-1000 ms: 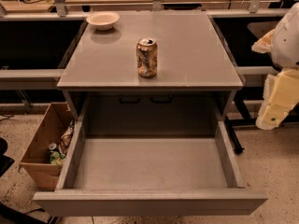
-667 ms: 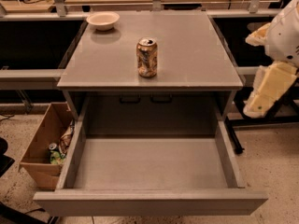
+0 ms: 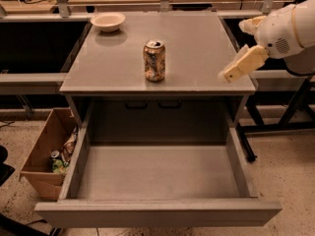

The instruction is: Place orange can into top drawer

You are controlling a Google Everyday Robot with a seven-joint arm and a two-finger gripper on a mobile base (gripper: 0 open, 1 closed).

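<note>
The orange can (image 3: pixel 154 60) stands upright on the grey cabinet top (image 3: pixel 197 38), near its middle front, with the silver pull-tab top facing up. Below it the top drawer (image 3: pixel 157 211) is pulled wide open, and its flat grey floor is bare. My gripper (image 3: pixel 235 50) hangs at the cabinet's right front corner, to the right of the can and well apart from it. Its cream fingers (image 3: pixel 244 63) are spread open and hold nothing. The white arm behind it reaches in from the right edge.
A white bowl (image 3: pixel 108 21) sits at the back left of the cabinet top. A brown cardboard box (image 3: pixel 44 151) with litter and a small green can (image 3: pixel 58 163) stands on the floor left of the drawer. Black table legs (image 3: pixel 275 127) stand to the right.
My gripper has moved left, from beside the cabinet's right side to over its right front corner. The can and drawer have not moved.
</note>
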